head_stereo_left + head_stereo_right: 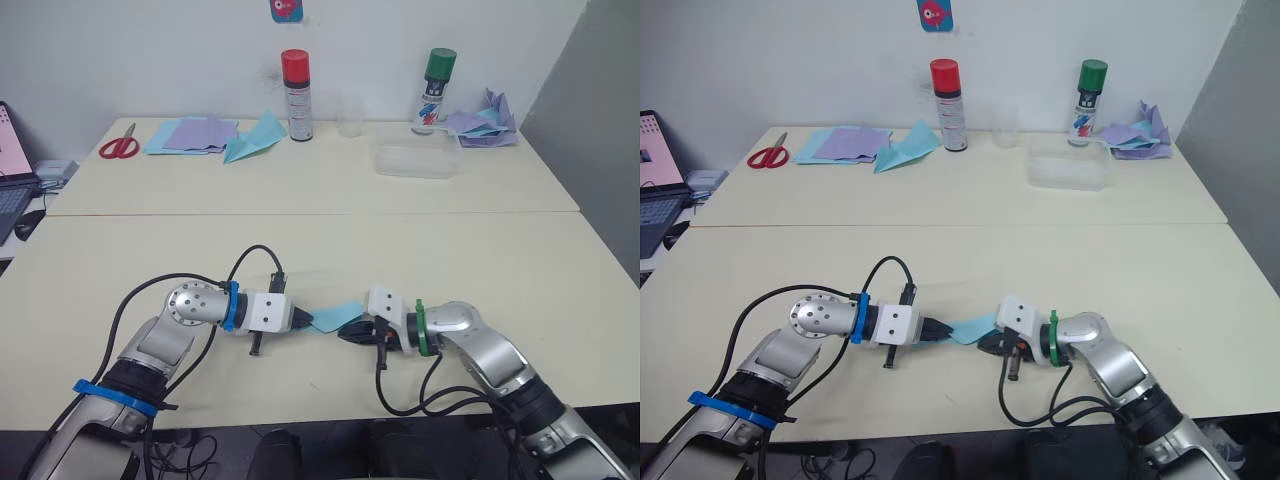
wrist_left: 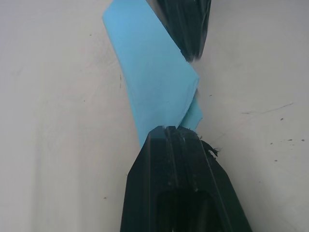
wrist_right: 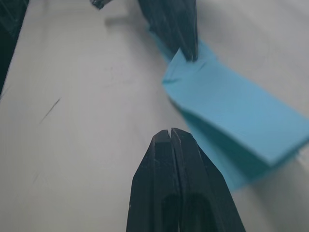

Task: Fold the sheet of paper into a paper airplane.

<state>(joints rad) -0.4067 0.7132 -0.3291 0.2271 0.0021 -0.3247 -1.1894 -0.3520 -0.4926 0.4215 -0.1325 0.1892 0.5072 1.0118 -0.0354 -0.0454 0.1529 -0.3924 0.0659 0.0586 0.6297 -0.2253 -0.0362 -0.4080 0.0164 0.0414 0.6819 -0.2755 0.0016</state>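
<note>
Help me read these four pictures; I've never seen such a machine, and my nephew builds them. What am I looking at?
It is a humanoid robot at a pale table. Two pictures come from cameras in its head, looking down over both arms. The other two come from cameras on its wrists, looking along the black fingers. The left tool is shut on one end of a small sky-blue sheet of paper. The right tool is shut with nothing between its fingers, its tip beside the sheet. At the far side lie red scissors, lilac sheets, a teal paper dart, two spray cans, a clear cup and a clear tray.
</note>
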